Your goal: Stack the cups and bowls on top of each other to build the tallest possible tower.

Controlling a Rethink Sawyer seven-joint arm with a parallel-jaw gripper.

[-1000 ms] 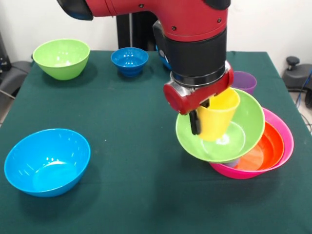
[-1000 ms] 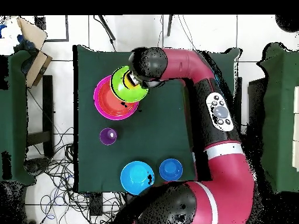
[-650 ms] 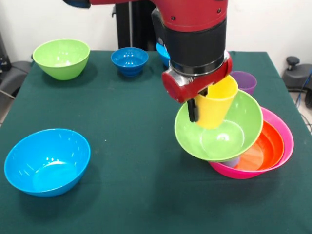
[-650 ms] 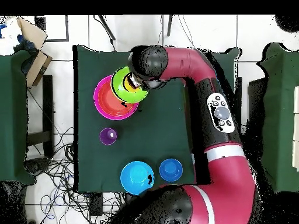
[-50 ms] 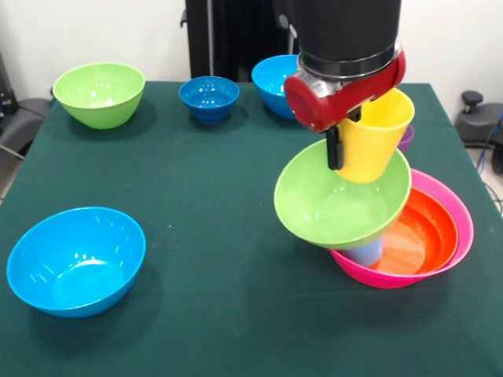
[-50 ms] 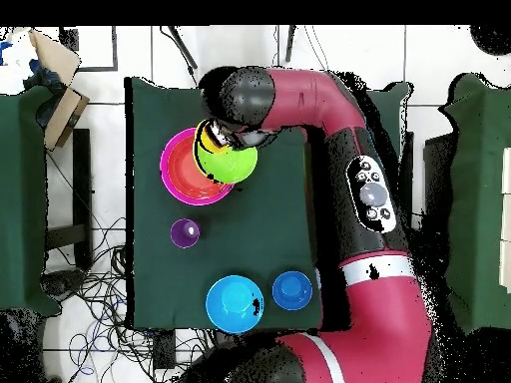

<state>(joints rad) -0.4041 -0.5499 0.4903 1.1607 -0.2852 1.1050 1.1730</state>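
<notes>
place: robot lab | signs: green-cloth table (image 5: pixel 196 181), loose floor cables (image 6: pixel 100 299), tiled floor (image 6: pixel 100 199)

counter (image 5: pixel 196 188) dark green | cup (image 5: pixel 372 137) yellow | tilted bowl (image 5: pixel 334 208) lime green | nested bowls: orange (image 5: pixel 424 232), pink (image 5: pixel 460 212) | far bowl (image 5: pixel 99 93) lime green | footed bowl (image 5: pixel 208 97) dark blue | near bowl (image 5: pixel 75 259) bright blue | arm (image 6: pixel 374 199) red and black
</notes>
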